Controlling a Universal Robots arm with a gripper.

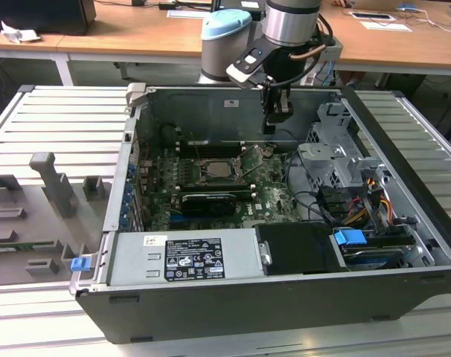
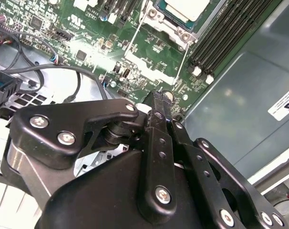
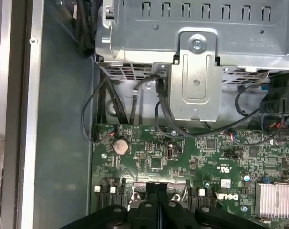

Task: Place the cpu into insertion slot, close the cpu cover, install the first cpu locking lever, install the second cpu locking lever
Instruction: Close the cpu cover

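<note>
Second wrist view: end effector [image 2: 162, 98] fingers [image 2: 159, 124] pressed together, nothing gripped; cpu [image 2: 185, 7] sits in insertion slot [image 2: 179, 27]; thin locking lever [image 2: 186, 59] looks unlatched; likely best pushed slowly with closed tip, clear of memory slots [image 2: 221, 33].
First wrist view: end effector [image 3: 156, 188] over green board [image 3: 182, 157]; cables [image 3: 113, 102] close, snag risk.
Exterior view: end effector [image 1: 276, 123] inside open computer case [image 1: 285, 309], near insertion slot [image 1: 220, 168]; case on ribbed metal tabletop [image 1: 54, 111]; wooden desks [image 1: 136, 30] behind.

The cpu [image 2: 185, 6] sits in insertion slot [image 1: 216, 168] (on motherboard [image 2: 87, 28]).
</note>
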